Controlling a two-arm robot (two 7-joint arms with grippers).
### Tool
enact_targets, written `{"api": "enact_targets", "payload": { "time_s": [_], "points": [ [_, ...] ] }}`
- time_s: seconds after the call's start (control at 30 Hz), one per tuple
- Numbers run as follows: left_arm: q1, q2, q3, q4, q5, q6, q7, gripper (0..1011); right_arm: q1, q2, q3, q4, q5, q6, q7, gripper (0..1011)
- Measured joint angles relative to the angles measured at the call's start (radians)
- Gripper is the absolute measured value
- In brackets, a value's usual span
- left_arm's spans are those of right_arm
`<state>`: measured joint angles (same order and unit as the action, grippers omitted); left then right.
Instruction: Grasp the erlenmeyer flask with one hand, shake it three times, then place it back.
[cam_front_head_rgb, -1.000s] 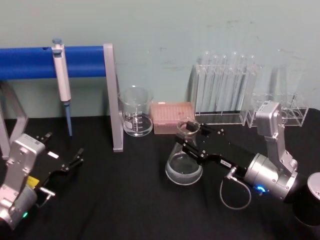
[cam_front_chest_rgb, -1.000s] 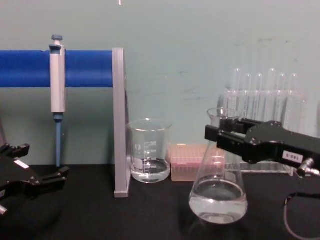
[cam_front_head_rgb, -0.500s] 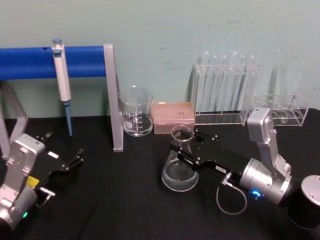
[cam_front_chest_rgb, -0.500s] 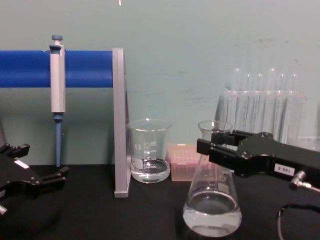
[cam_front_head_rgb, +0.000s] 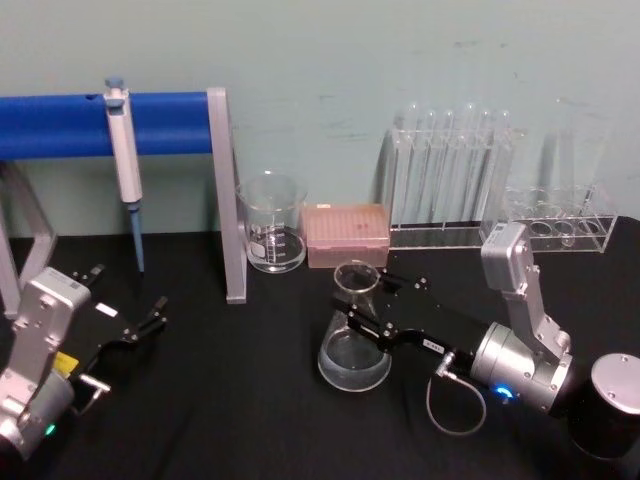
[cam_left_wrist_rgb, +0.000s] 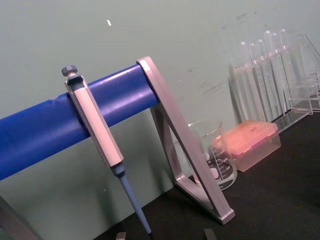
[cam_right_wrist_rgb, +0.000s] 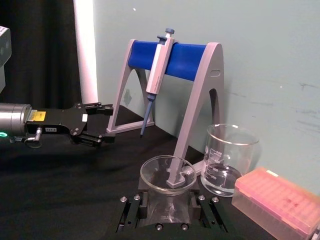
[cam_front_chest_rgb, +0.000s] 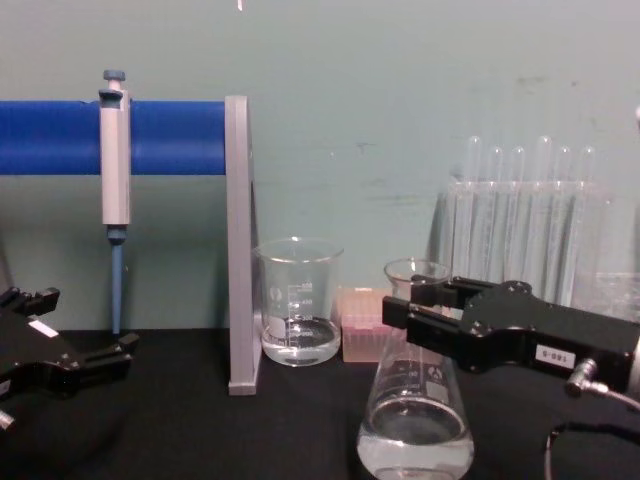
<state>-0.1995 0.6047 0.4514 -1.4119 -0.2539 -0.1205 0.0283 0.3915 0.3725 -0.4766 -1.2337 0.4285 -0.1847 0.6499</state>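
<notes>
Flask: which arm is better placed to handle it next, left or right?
Right. The right pincer is shut on the neck of the flask. The left pincer sits open far off to the left, holding nothing.

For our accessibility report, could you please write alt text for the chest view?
The right gripper has its jaws closed on the neck of a glass flask holding some clear liquid. Behind stand a beaker, a pink box, test tubes and a pipette hanging on a blue stand; the open left gripper sits at lower left.
</notes>
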Motion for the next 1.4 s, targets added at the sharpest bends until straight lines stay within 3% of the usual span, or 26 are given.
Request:
{"api": "enact_targets", "payload": {
  "time_s": [1.4],
  "points": [
    [0.0, 0.0, 0.0, 0.0, 0.0, 0.0, 0.0, 1001, 0.037, -0.032, -0.021, 0.092, -0.005, -0.006, 0.028, 465]
  ]
}}
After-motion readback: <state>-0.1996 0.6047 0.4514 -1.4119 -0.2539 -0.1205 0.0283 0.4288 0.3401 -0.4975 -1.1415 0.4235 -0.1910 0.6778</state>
